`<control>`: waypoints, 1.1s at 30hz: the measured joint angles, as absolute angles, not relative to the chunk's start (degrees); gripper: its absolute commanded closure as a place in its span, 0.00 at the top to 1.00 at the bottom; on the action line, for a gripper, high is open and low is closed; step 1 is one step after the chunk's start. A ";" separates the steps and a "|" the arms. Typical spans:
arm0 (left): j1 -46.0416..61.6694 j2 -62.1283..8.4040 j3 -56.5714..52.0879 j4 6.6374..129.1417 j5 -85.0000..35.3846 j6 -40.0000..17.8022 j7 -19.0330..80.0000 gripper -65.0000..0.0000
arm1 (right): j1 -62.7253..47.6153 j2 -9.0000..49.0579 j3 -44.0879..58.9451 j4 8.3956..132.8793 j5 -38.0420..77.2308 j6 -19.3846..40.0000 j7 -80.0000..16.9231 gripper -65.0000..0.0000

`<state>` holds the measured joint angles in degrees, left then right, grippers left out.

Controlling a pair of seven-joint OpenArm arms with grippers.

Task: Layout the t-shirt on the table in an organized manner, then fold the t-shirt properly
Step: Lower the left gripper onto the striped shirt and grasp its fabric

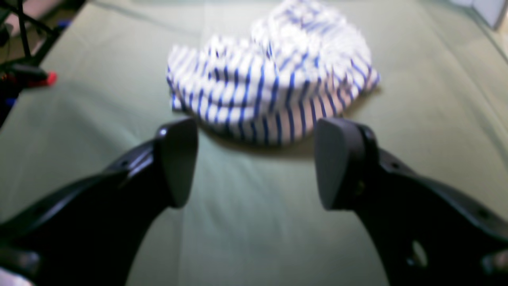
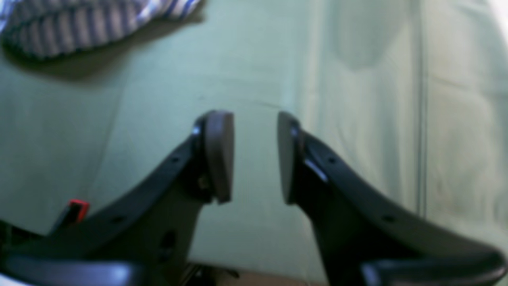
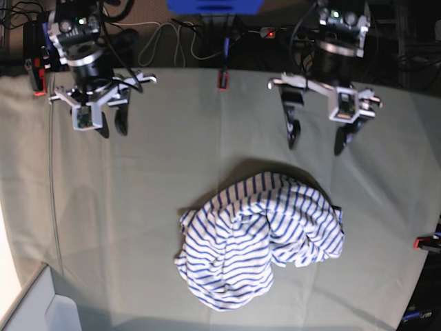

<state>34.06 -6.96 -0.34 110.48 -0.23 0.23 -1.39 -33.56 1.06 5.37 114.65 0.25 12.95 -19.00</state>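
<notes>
Here, the t-shirt [image 3: 258, 238] lies bunched mid-table [image 3: 138, 207], nearer your left arm.

From the left gripper [image 3: 317, 139] the heap sits straight ahead with bare cloth between, its long axis running across your reach; the jaws stand spread wide and empty. Your right gripper [image 3: 110, 125] hovers well apart at the far corner, jaws parted more narrowly, holding nothing.

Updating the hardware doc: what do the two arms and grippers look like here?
Both grippers, left and right, have curved glossy black fingers with small bolt holes, ending in flat dark grey oval pads. In the base view, each wrist carries a white bracket on a black and silver joint with a small green light, and black cables trail behind.
</notes>
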 measured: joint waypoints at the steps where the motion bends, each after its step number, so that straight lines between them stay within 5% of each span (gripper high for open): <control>1: 32.16 -7.11 -0.34 110.15 -0.23 0.25 -1.43 0.70 | -32.82 1.06 5.45 114.65 0.23 13.08 -19.33 0.38; 9: 23.64 -3.40 -4.91 107.33 -4.80 0.43 9.28 0.70 | -30.85 1.21 5.39 114.63 0.01 13.13 -19.55 0.43; 15: 23.40 1.91 -12.53 109.01 -6.52 0.69 11.46 0.70 | -29.45 2.09 5.17 114.58 -0.01 13.23 -19.51 0.56; 33: 8.23 -0.14 -14.48 87.99 -6.79 0.19 11.29 0.71 | -30.02 2.85 4.49 113.47 -0.16 13.47 -19.40 0.56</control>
<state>8.23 -0.14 -14.48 87.99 -6.79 0.19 11.29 -30.02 2.85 4.49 113.47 -0.16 13.47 -19.40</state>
